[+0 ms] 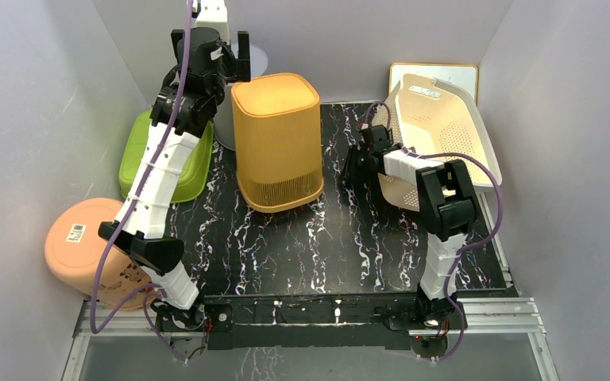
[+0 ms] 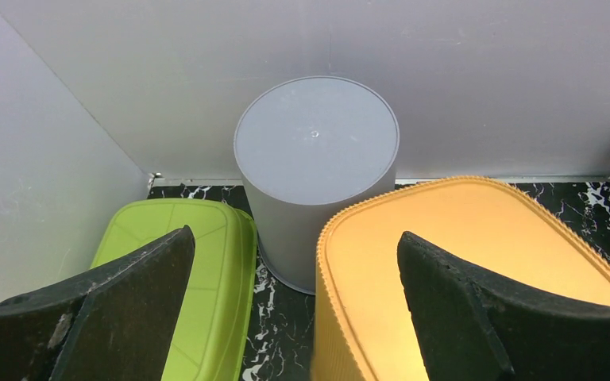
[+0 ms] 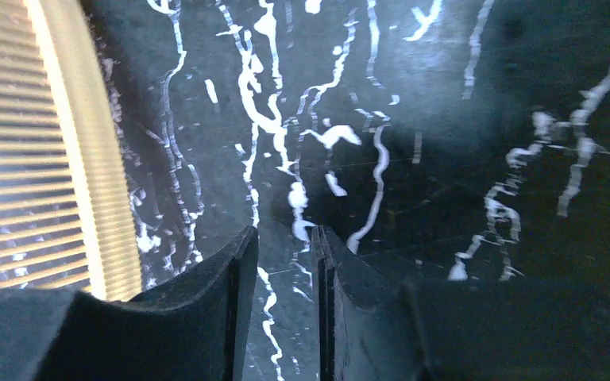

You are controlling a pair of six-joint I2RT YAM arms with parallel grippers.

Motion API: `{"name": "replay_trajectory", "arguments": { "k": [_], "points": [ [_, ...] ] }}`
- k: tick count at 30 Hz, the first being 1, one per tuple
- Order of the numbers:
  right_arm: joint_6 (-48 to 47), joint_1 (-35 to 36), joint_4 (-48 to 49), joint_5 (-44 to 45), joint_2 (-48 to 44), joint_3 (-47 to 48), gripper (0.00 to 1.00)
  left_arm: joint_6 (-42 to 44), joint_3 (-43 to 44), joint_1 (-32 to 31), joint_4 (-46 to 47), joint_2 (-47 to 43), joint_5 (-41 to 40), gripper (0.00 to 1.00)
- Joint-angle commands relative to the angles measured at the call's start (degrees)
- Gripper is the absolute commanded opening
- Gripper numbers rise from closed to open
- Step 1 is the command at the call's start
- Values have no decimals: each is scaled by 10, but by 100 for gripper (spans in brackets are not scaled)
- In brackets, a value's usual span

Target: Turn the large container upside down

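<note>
The black marbled bench (image 1: 326, 254) fills the middle of the enclosure. On its far centre stands the large container (image 1: 278, 139), an orange-yellow ribbed bin. Its closed flat base faces up and its wider rim is down on the bench. To the right, a beige perforated basket (image 1: 445, 119) lies tilted at the bench's right edge. At the far left is a green tub (image 1: 139, 139), partly hidden by the left arm. A peach container (image 1: 79, 238) sits off the near left corner. Behind the large container, just beside its far left corner, is a grey round bin (image 2: 315, 159) with a flat closed top.

The left claw (image 2: 295, 238) hangs above the far left, fingers spread wide apart, one over the green tub and one over the large container, holding nothing. The right claw (image 3: 283, 238) is low over bare bench just right of the large container's rim. Its fingers are part open, with a small gap between them and nothing in it.
</note>
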Motion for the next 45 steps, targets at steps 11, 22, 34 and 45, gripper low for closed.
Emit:
{"name": "replay_trajectory", "arguments": {
  "k": [11,22,34,45],
  "points": [
    [-16,-12,-50,13,-4,-17,29,8,15,-8,12,-4,-16,98],
    [-53,26,-89,42,5,79,32,4,10,-9,11,-1,-11,98],
    [-54,76,-130,35,105,241,32,-1,10,-12,6,-4,-7,98],
    [-29,227,-135,-22,117,288,31,-1,13,-12,10,-3,-6,98]
  ]
}}
